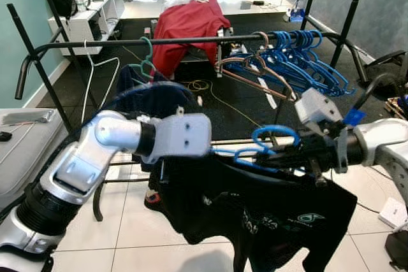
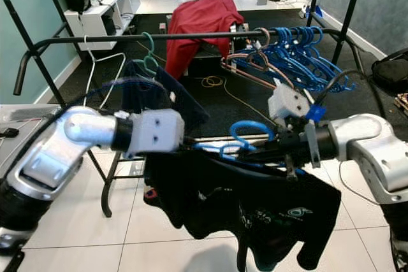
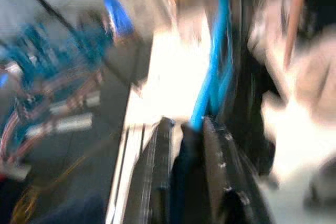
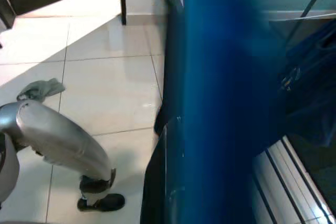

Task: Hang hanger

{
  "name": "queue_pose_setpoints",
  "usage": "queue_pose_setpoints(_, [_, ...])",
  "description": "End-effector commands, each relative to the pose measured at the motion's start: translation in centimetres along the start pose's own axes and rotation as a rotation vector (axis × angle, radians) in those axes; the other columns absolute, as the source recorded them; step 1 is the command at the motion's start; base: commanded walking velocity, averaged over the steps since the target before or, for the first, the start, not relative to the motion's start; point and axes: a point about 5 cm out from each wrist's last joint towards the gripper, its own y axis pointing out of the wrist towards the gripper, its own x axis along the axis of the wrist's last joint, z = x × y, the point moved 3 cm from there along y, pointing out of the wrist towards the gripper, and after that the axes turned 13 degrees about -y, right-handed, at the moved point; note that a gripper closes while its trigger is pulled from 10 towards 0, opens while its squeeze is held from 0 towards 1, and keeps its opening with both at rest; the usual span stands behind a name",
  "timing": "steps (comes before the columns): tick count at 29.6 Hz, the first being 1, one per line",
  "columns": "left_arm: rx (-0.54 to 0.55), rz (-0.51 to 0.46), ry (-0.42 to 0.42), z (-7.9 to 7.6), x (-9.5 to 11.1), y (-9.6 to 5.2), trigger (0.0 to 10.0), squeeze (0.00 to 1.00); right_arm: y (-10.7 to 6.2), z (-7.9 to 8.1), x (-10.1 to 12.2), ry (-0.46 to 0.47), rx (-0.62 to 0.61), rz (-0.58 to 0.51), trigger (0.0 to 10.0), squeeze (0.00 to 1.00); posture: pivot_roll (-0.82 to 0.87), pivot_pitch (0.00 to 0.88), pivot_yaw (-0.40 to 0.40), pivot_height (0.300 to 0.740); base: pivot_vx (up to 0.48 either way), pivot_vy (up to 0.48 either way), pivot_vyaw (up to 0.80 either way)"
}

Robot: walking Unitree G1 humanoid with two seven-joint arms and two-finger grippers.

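the floor (image 1: 159, 227) near the robot is white tile, giving way to dark carpet beyond, with a teal wall on the left and a grey one on the right. one black clothes rail (image 1: 191, 41) spans the room at head height. on it hang one green hanger (image 1: 147, 55), one white wire hanger (image 1: 95, 74) and a crowded bunch of blue hangers (image 1: 306, 58) too overlapped to count, with one or two brown ones among them. one red cloth (image 1: 191, 20) drapes a stand behind.

below the rail, one blue hanger (image 1: 271, 141) carries a black t-shirt (image 1: 268, 211). the left gripper (image 3: 184, 129) has its fingers parted around the hanger's blue bar and the shirt's edge. the right gripper (image 1: 287, 151) reaches in near the hook; whether it grips cannot be told.
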Motion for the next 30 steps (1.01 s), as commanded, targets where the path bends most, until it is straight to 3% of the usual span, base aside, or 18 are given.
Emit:
queue_pose_setpoints(1, [-0.007,-0.15,0.05,0.1,4.2,-1.6,10.0,1.0,0.7,0.7,-1.3,0.053,0.02,0.031,0.0,0.0,-0.1,0.0,0.003,0.74,0.0,0.0,0.0])
queue_pose_setpoints(3, [-0.007,-0.15,0.05,0.1,4.2,-1.6,10.0,1.0,0.7,0.7,-1.3,0.053,0.02,0.031,0.0,0.0,-0.1,0.0,0.003,0.74,0.0,0.0,0.0])
queue_pose_setpoints(5, [-0.002,-0.229,0.025,0.2,5.8,-3.1,10.0,1.0,0.5,0.6,-1.3,0.057,0.002,0.024,0.0,0.0,-0.09,0.0,0.004,0.74,0.0,0.0,0.0])
queue_pose_setpoints(7, [-0.007,-0.239,0.018,0.1,6.0,-3.6,10.0,1.0,0.5,0.5,-1.3,0.058,-0.004,0.02,0.0,0.0,-0.09,0.0,0.004,0.74,0.0,0.0,0.0])
queue_pose_setpoints(14, [-0.029,-0.223,-0.025,-0.6,5.1,-3.7,10.0,1.0,0.5,0.5,-1.3,0.057,-0.013,0.012,0.0,0.0,-0.09,0.0,-0.001,0.74,0.0,0.0,0.0])
queue_pose_setpoints(17, [0.033,-0.237,-0.056,0.1,4.8,-4.5,10.0,1.0,0.3,0.3,-1.1,0.052,-0.028,-0.002,0.0,0.0,-0.09,0.0,0.001,0.74,0.0,0.0,0.0])
queue_pose_setpoints(18, [0.102,-0.254,-0.081,1.0,4.7,-5.4,10.0,1.0,0.1,0.0,-0.8,0.05,-0.045,-0.02,0.0,0.0,-0.09,0.0,0.004,0.74,0.0,0.0,0.0])
queue_pose_setpoints(22, [0.136,-0.26,-0.104,1.6,4.4,-5.8,10.0,1.0,-0.2,-0.1,-0.6,0.049,-0.056,-0.031,0.0,0.0,-0.09,0.0,0.005,0.74,0.0,0.0,0.0])
queue_pose_setpoints(23, [0.246,-0.3,-0.184,3.1,3.2,-7.5,10.0,0.0,-1.2,-0.7,0.4,0.043,-0.102,-0.082,0.0,0.0,-0.09,0.0,0.008,0.74,0.0,0.0,0.0])
queue_pose_setpoints(24, [0.346,-0.338,-0.258,4.2,1.6,-9.2,10.0,0.0,-2.3,-1.3,1.4,0.032,-0.148,-0.135,0.0,0.0,-0.09,0.0,0.01,0.74,0.0,0.0,0.0])
queue_pose_setpoints(25, [0.346,-0.338,-0.258,4.2,1.6,-9.2,10.0,0.0,-2.3,-1.3,1.4,0.032,-0.148,-0.135,0.0,0.0,-0.09,0.0,0.01,0.74,0.0,0.0,0.0])
queue_pose_setpoints(26, [0.409,-0.371,-0.343,4.6,-0.1,-10.5,10.0,0.0,-3.5,-1.8,2.3,0.02,-0.189,-0.18,0.0,0.0,-0.09,0.0,0.01,0.74,0.0,0.0,0.0])
queue_pose_setpoints(27, [0.409,-0.371,-0.343,4.6,-0.1,-10.5,10.0,0.0,-3.5,-1.8,2.3,0.02,-0.189,-0.18,0.0,0.0,-0.09,0.0,0.01,0.74,0.0,0.0,0.0])
queue_pose_setpoints(28, [0.433,-0.403,-0.428,4.4,-1.6,-10.9,10.0,0.0,-4.4,-2.1,3.0,0.007,-0.219,-0.208,0.0,0.0,-0.09,0.0,0.009,0.74,0.0,0.0,0.0])
queue_pose_setpoints(29, [0.41,-0.412,-0.489,3.6,-2.7,-10.3,10.0,0.0,-4.9,-2.3,3.2,-0.004,-0.237,-0.211,0.0,0.0,-0.1,0.0,0.01,0.74,0.0,0.0,0.0])
queue_pose_setpoints(30, [0.41,-0.412,-0.489,3.6,-2.7,-10.3,10.0,0.0,-4.9,-2.3,3.2,-0.004,-0.237,-0.211,0.0,0.0,-0.1,0.0,0.01,0.74,0.0,0.0,0.0])
